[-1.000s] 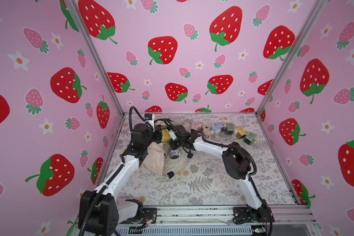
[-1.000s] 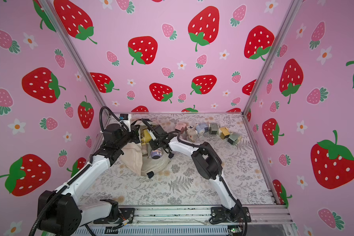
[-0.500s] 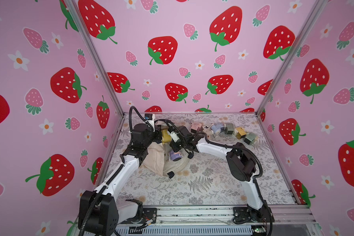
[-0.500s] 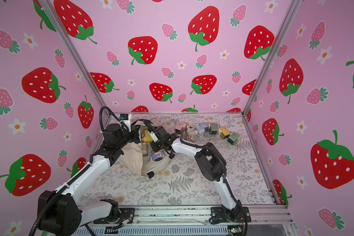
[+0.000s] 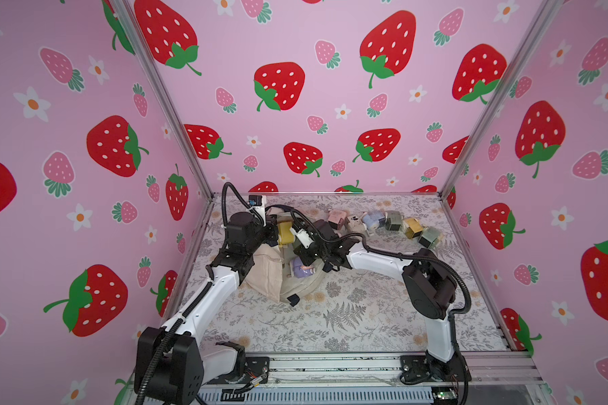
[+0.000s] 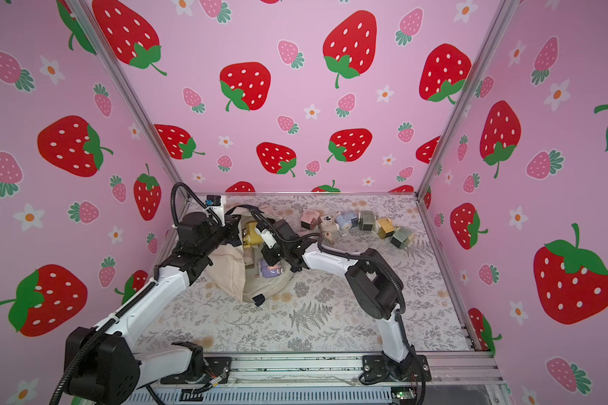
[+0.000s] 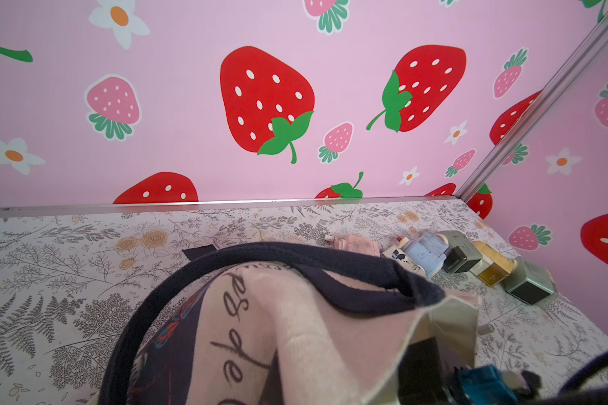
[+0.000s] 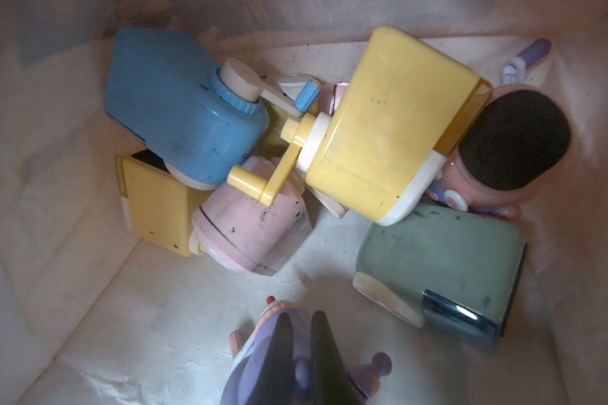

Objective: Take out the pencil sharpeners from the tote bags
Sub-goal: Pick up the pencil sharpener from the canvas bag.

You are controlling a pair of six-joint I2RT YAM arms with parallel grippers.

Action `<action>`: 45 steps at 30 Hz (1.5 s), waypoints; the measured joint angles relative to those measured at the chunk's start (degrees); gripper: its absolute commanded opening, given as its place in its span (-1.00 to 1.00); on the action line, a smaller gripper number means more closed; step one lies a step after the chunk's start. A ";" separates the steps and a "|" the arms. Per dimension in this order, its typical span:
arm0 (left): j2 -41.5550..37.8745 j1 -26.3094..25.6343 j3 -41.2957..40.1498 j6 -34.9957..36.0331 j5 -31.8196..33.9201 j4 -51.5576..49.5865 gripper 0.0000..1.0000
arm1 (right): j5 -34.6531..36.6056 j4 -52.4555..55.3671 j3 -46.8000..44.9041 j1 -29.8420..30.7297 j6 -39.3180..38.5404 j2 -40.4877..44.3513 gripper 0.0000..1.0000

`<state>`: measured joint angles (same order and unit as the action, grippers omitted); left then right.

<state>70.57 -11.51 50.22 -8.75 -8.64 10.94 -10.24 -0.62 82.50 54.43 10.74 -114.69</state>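
Note:
The cream tote bag [image 5: 265,277] [image 6: 229,277] lies on the table's left side with its mouth facing right. My left gripper [image 5: 272,229] [image 6: 237,228] is shut on the bag's upper rim and holds it up. In the left wrist view the bag's fabric [image 7: 295,336] hides the jaws. My right gripper [image 8: 301,315] [image 5: 306,261] [image 6: 272,261] reaches into the mouth and is shut on a purple pencil sharpener [image 8: 257,368] [image 5: 301,270] [image 6: 270,270]. Deeper inside lie blue [image 8: 183,105], yellow [image 8: 386,126], pink [image 8: 253,224] and grey-green [image 8: 443,252] sharpeners.
Several sharpeners stand in a row at the back right: pink [image 5: 337,218], pale blue [image 5: 374,220], dark grey [image 5: 394,221], yellow [image 5: 413,228], grey-green [image 5: 429,237]. A navy handle [image 7: 295,256] arches over the bag. Enclosure walls stand close on both sides and at the back.
The right arm's elbow has swung to the right, and its gripper with the purple sharpener has shifted slightly toward the front. The left arm has held still.

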 measured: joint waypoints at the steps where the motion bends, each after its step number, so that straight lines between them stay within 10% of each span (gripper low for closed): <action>1: 0.00 0.00 0.00 0.02 -0.02 0.02 -1.00 | -0.04 -0.70 -0.79 0.02 -0.22 0.48 -1.00; 33: 0.02 0.00 0.09 0.00 -0.42 0.00 -1.00 | -5.60 -14.75 -23.82 0.96 -8.92 24.17 -1.00; 45: 0.11 0.00 0.26 -0.02 -0.50 -0.04 -1.00 | 9.84 -12.85 -34.75 0.94 -11.04 44.96 -1.00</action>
<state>70.67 -11.51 50.48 -8.78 -9.15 10.90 -0.40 -13.47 47.75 55.37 -0.30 -69.73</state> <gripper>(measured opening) 0.045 0.101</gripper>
